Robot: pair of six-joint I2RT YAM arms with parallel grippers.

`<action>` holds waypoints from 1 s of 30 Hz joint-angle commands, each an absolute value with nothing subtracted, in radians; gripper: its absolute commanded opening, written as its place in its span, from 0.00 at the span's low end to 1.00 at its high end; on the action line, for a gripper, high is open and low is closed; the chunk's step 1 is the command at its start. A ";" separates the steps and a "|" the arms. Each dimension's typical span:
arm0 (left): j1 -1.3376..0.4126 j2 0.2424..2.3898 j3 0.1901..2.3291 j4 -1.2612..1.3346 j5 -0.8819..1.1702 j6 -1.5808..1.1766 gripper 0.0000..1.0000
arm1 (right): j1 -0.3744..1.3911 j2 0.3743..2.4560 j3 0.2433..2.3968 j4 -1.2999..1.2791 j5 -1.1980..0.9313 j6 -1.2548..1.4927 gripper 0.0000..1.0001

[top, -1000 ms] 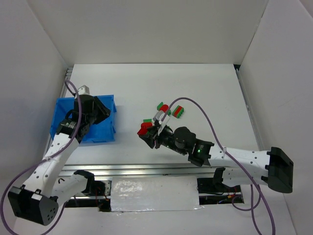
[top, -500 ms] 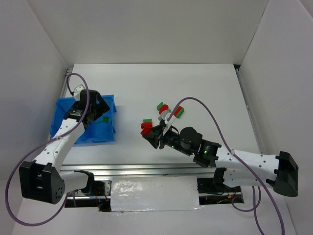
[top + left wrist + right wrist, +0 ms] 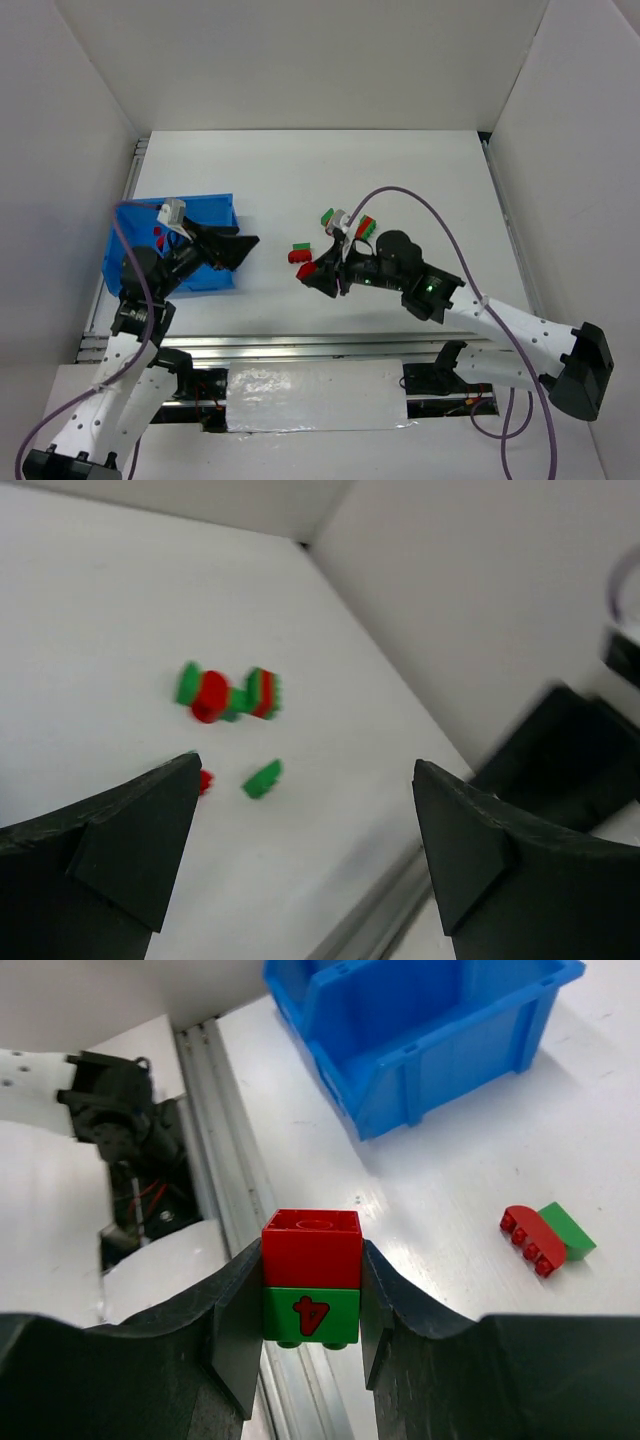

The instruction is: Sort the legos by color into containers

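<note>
My right gripper (image 3: 311, 1305) is shut on a joined lego (image 3: 311, 1288), red on top and green below with a "4" printed on it. In the top view the right gripper (image 3: 318, 274) holds it above the table's middle. Loose legos lie nearby: a red-and-green pair (image 3: 298, 252), a green-and-red piece (image 3: 329, 215) and a striped piece (image 3: 365, 227). The blue bin (image 3: 213, 207) stands at the left with small red pieces (image 3: 160, 236) inside. My left gripper (image 3: 240, 250) hovers open over the bin's right edge, holding nothing. In its own view the left gripper (image 3: 305, 810) faces the loose legos (image 3: 225, 693).
An aluminium rail (image 3: 300, 345) runs along the table's near edge, under the held brick in the right wrist view. White walls close the table on three sides. The left arm's cable (image 3: 140, 205) loops over the bin. A red-and-green brick (image 3: 545, 1238) lies right of my right fingers.
My left gripper has opened and swung out of the bin toward the right, now pointing at the loose legos. The right gripper has shifted slightly right with its brick still gripped.
</note>
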State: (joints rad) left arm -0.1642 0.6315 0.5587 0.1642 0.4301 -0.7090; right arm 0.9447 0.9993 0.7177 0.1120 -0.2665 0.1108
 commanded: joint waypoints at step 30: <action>-0.657 0.638 0.546 0.489 0.716 -0.265 0.99 | 0.784 1.164 1.117 -0.310 -1.044 0.275 0.00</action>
State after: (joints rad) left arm -0.6498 0.6605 0.5495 0.4320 0.7925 -0.3676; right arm 0.8104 1.1305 1.0729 -0.3820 -0.9577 0.1234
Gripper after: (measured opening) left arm 0.994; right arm 0.441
